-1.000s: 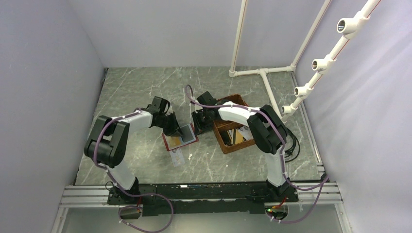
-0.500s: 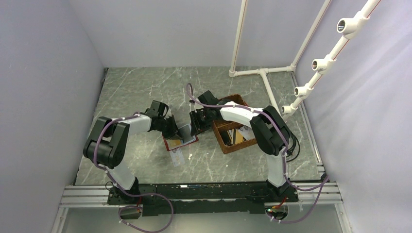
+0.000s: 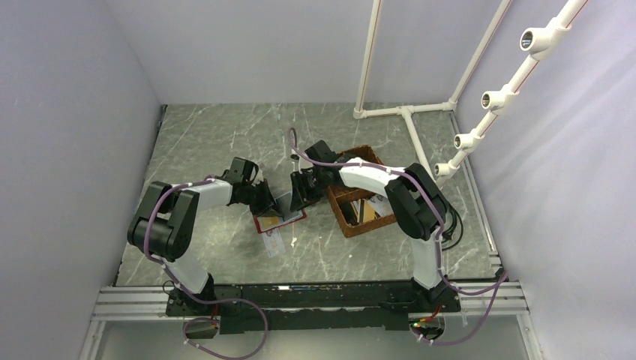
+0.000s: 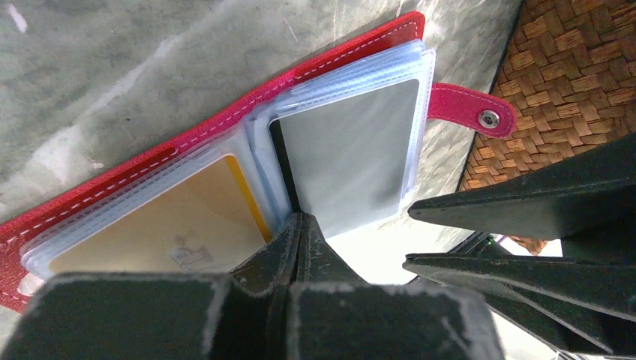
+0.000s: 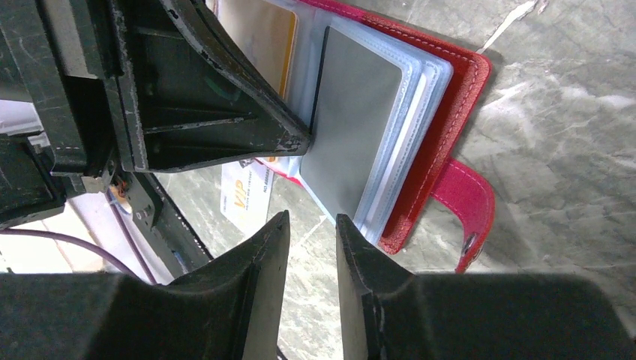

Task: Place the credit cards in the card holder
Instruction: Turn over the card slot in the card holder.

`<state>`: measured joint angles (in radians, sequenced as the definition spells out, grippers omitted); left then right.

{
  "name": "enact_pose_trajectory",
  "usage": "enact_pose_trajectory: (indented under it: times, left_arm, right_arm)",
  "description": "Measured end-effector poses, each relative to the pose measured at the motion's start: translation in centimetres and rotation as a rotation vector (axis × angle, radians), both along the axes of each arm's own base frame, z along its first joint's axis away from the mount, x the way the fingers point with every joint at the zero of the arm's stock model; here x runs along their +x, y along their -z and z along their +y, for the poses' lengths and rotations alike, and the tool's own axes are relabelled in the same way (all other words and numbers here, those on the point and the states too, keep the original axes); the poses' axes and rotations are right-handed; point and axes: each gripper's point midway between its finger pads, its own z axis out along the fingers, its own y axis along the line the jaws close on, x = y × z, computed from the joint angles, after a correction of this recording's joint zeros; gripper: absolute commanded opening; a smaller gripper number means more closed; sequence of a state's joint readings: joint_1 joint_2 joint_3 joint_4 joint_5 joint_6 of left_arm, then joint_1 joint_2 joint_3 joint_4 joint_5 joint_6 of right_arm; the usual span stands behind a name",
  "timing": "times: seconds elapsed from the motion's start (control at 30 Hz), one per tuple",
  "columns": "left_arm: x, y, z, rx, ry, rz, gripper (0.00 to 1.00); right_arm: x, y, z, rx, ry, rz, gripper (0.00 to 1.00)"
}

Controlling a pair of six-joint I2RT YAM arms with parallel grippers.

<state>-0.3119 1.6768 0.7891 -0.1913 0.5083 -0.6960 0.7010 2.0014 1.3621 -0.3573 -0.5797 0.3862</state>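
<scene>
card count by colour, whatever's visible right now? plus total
Grey card: 1, in a clear sleeve of the card holder
Tan-orange card: 1, in the opposite sleeve
White card: 1, lying on the table beside the holder
Total: 3 cards visible outside the basket
</scene>
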Motion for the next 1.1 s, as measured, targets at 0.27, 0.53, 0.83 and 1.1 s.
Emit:
enact_pose_trajectory:
  times: [0.27,0.53,0.83,1.1]
  left_arm:
    - [0.0,0.0,0.0,-0.004,0.0,-0.002,0.0]
    - [0.0,0.0,0.0,-0.005,0.0,-0.006,0.0]
    - [0.0,0.0,0.0,-0.006,0.0,-0.007,0.0]
    - [0.0,0.0,0.0,-0.015,0.0,-0.011,0.0]
  right_arm:
    - [0.5,0.6,-0.4,-0.033,0.021,-0.019,0.35]
    - [0.3,1.4,-0.6,-0.047,0.022,-0.006,0.29]
    - [0.1,1.7,-0.5,-0.051,0.018,-0.001,0.32]
    - [-0.1,1.5,-0.7,-0.061,0.011,-0.01,0.33]
